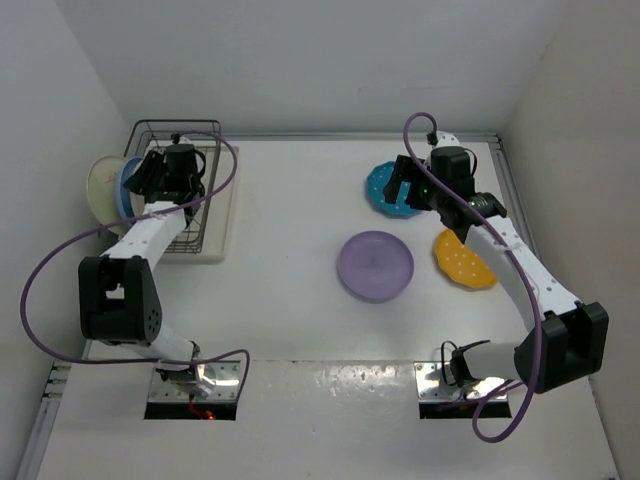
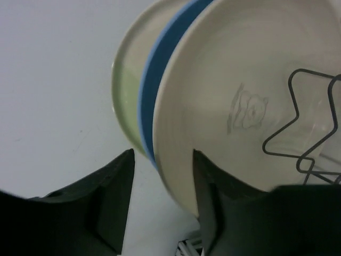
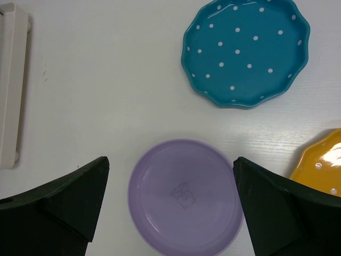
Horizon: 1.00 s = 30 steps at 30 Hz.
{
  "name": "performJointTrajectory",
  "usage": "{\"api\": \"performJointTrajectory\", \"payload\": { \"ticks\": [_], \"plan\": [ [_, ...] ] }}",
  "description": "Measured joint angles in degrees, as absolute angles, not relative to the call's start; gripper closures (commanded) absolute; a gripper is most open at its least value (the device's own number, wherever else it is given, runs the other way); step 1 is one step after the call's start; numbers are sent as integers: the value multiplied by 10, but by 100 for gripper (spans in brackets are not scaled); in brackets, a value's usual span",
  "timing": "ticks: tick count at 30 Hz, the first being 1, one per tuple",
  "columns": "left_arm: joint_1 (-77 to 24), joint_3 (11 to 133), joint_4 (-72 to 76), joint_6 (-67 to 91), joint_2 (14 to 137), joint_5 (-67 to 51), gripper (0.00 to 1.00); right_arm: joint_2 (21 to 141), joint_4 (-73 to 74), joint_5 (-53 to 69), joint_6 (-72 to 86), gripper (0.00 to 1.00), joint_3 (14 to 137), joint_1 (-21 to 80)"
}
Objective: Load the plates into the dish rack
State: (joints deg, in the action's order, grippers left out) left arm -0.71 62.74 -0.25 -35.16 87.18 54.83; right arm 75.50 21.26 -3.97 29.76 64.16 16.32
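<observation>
Plates [image 1: 375, 265] look like glazed ceramic, so I'd guess stiff, slick, a bit heavy and easy to chip. The rim is the only place to pinch.

Three stand on edge in the dark wire dish rack [image 1: 178, 124]: a cream-and-pale-green plate [image 2: 125, 96], a light blue plate [image 2: 160, 64] and a plain cream plate [image 2: 224, 80]. The left gripper [image 2: 162, 160] has its fingers apart around the cream rim, not clamped.

Right of the rack, flat on the white table [image 1: 300, 200], are a lavender plate [image 3: 184, 197], a teal white-dotted plate [image 3: 245, 50] and an orange-yellow dotted plate [image 3: 322, 162]. The right gripper [image 3: 170, 160] hangs spread wide and empty over the teal one.
</observation>
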Motion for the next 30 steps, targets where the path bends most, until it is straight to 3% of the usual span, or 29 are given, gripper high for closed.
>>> {"api": "performJointTrajectory", "payload": {
  "ticks": [1, 2, 6, 15, 20, 24, 30],
  "plan": [
    [-6, 628, -11, -345, 874, 543, 37, 755, 213, -40, 297, 0, 642, 163],
    [-4, 630, -21, -337, 877, 540, 21, 755, 213, -40, 297, 0, 642, 163],
    [5, 664, -84, -310, 886, 521, 1, 755, 216, -41, 295, 0, 642, 163],
    [-1, 876, -189, -239, 874, 456, 1, 766, 228, -42, 296, 0, 642, 157],
    [-62, 1022, -286, -161, 869, 287, 1, 780, 244, -40, 312, 0, 625, 128],
    [-161, 1028, -341, -130, 874, 80, 1, 774, 249, -38, 339, 0, 581, 79],
    [-345, 986, -406, -131, 1029, -55, 1, 728, 278, -37, 371, 0, 515, 4]
  ]
}}
